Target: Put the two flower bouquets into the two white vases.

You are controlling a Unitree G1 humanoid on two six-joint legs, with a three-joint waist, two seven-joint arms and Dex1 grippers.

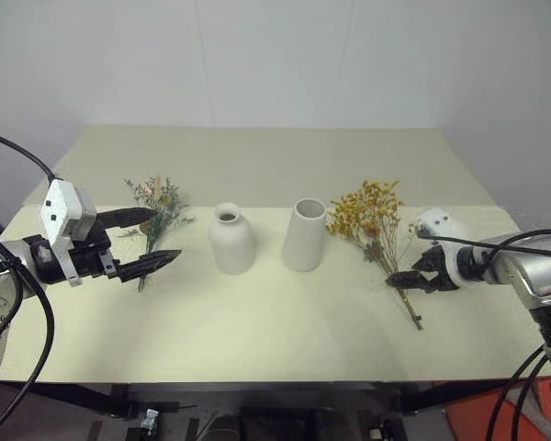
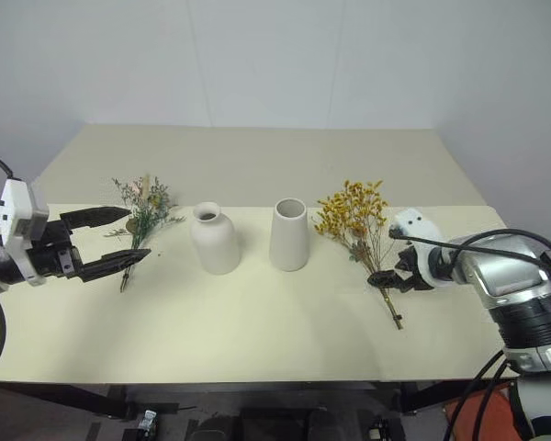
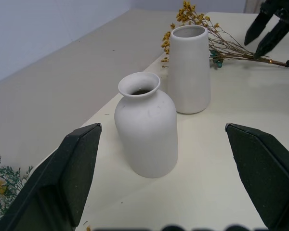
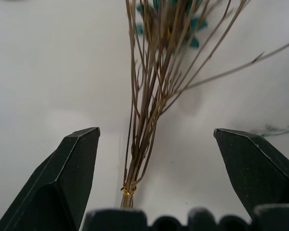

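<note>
Nothing placed yet: both vases empty, both bouquets lying flat on the desk [image 1: 257, 340].

Landmark, the bottle-shaped vase [image 1: 231, 239], upright near the desk's middle. Just to its right, not touching, the wide-mouthed tapered vase [image 1: 304, 235], also upright. Well to the right of the bottle vase, beyond the tapered one, the yellow bouquet [image 1: 371, 216], blossoms nearest the tapered vase, stems trailing away toward the front right. To the left of the bottle vase, a short way off, the grey-green sprig [image 1: 156, 207], stems pointing toward the front edge.

Right gripper [image 1: 413, 278] lowered over the yellow bouquet's stems, far right of the bottle vase; jaws spread wide with the tied stem bundle between them in the wrist view, nothing clamped. Left gripper [image 1: 151, 241] hovering left of the bottle vase, beside the sprig; jaws likewise released, holding nothing.

Judged stage: first pick-up about to start on the right; both grasps and both insertions still ahead.

Count: two vases, two bouquets, two grippers, one desk.
</note>
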